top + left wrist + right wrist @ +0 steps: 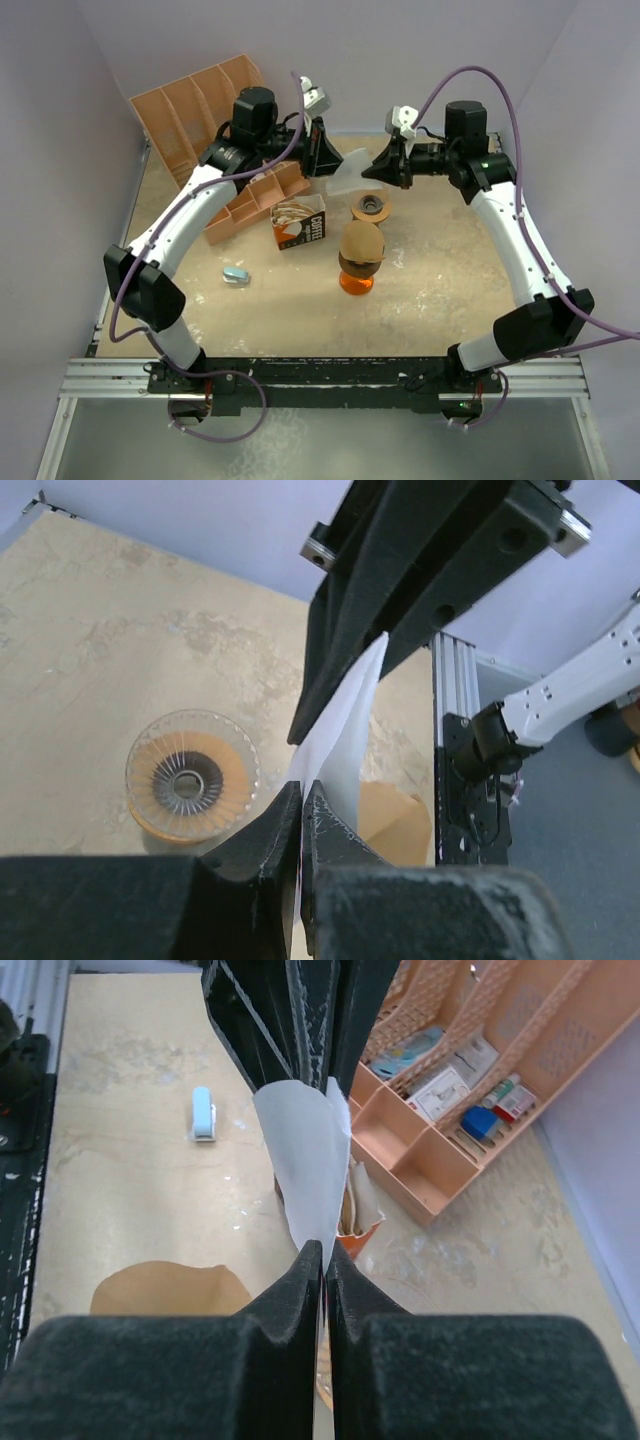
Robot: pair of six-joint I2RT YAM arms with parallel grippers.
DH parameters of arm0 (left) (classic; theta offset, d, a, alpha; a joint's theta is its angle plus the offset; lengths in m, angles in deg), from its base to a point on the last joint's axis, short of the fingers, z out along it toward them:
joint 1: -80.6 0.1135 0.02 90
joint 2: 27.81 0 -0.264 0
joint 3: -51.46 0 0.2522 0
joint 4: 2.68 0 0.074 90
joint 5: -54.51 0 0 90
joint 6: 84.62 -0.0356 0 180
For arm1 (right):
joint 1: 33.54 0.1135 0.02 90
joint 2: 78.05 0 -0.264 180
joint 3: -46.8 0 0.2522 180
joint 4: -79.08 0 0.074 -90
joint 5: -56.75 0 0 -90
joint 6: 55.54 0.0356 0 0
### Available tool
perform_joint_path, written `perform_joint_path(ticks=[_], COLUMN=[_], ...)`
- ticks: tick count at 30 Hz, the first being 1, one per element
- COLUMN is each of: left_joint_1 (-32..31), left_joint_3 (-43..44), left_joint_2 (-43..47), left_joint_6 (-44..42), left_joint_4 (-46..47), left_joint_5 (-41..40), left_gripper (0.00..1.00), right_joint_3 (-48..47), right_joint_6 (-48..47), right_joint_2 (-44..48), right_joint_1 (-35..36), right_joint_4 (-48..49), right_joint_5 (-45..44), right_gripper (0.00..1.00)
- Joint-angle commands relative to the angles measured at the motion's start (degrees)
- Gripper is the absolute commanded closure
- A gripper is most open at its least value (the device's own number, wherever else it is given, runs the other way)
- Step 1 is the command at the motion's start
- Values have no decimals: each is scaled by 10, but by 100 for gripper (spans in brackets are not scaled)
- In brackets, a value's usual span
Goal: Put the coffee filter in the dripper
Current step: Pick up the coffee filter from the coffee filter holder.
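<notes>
Left fingers and right fingers both pinch the white paper filter; opposing pulls could tear it.

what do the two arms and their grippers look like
Both the left arm and right arm have white curved shells, black joints and a looping purple cable. The left gripper and right gripper are matte black with wedge-shaped fingers.

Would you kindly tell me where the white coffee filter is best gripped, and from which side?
Pinch the coffee filter at an edge, coming in sideways: it is thin paper, and the left claw and right claw clamp opposite edges this way.
</notes>
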State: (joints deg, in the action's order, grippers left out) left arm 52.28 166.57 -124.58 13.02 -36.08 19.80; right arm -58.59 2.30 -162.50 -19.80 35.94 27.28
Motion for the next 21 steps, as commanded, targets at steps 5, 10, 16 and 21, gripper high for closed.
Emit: perform_joint_path(ticks=[5, 10, 16, 21], left_joint_1=[-3, -4, -4, -4], left_joint_3=[-1, 2, 22, 43], left_joint_2=[-36, -56, -93, -108], left_joint_6=[91, 77, 64, 10], left_joint_4=[131, 138, 128, 71], left_joint_5=[-26, -40, -49, -63], left_gripper=[100, 100, 100, 100], right_joint_3=[-3, 15, 41, 54], right_joint_6=[49, 79, 82, 74], right_joint_2=[7, -5, -18, -32], right_joint_1=[-3, -10, -14, -14], right_joint_4=[59, 94, 124, 129], right_joint_5=[-31, -78, -86, -89], right_gripper=[95, 95, 89, 85])
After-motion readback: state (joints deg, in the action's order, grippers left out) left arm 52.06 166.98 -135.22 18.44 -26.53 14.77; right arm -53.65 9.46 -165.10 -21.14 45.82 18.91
